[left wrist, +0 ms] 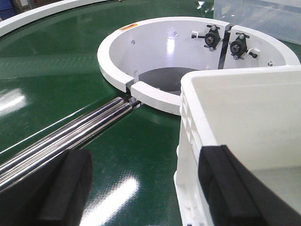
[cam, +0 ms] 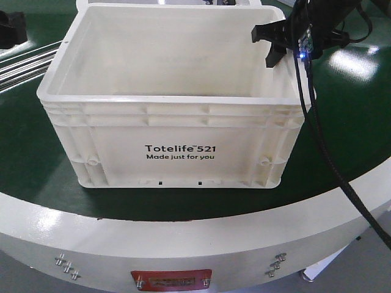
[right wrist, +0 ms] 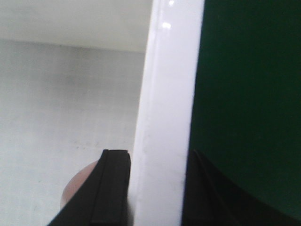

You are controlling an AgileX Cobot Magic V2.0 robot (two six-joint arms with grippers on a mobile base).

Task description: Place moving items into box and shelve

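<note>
Box point(cam: 177, 122) is being supported near the table's point(cam: 43, 177) front edge, its right wall being straddled by the right tool point(right wrist: 157, 162), clamping unclear; left tool point(left wrist: 146, 183) gaping. Tipping would be risked by one-sided lifting.

A blurred pinkish shape point(right wrist: 74, 187) in the box point(right wrist: 56, 94), perhaps an item, is half hidden.

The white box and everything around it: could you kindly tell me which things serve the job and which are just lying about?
Job: white box; right gripper, clamped on its rim; left gripper, open.
Lying about: steel rods; white ring guard; red plate.
</note>
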